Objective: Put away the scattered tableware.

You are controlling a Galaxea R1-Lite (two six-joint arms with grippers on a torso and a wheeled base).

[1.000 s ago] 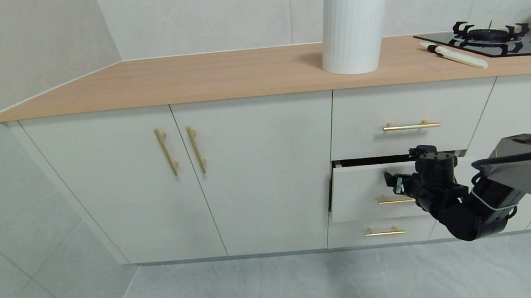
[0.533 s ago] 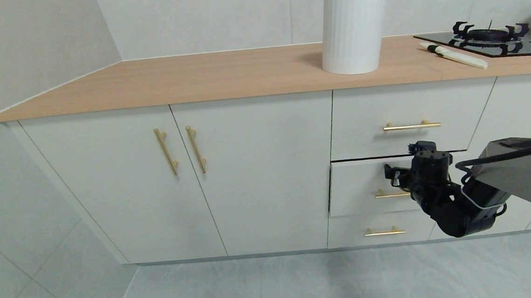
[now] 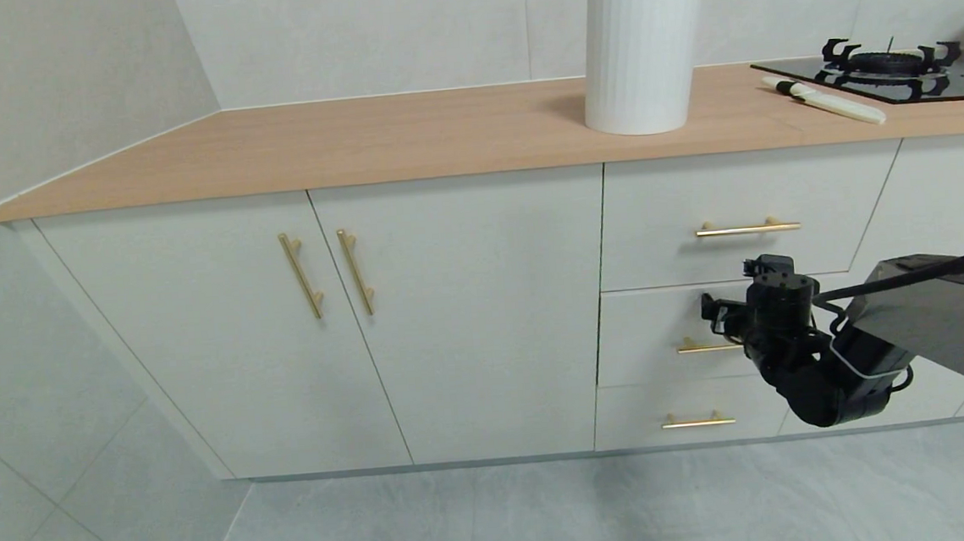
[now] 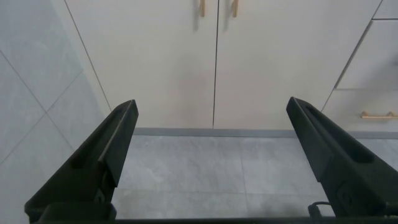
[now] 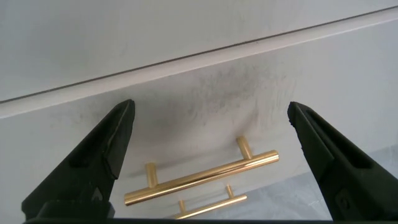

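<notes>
The right hand (image 3: 721,320), fingers spread apart, faces the shut middle drawer (image 3: 648,335) just before its gold handle (image 5: 205,175). The left hand (image 4: 210,106), likewise apart and holding nothing, hangs above the floor (image 4: 199,168). A cream knife (image 3: 822,100) lies on the countertop (image 3: 354,139) beside the stove (image 3: 901,76).

Pale grey tiles cover the walls (image 3: 347,34) and the floor (image 3: 465,518). A wooden countertop (image 3: 354,144) lies on white cabinets (image 3: 484,304) — two doors (image 3: 197,324) and three drawers (image 3: 656,207), all shut, with golden handles (image 3: 748,228).
</notes>
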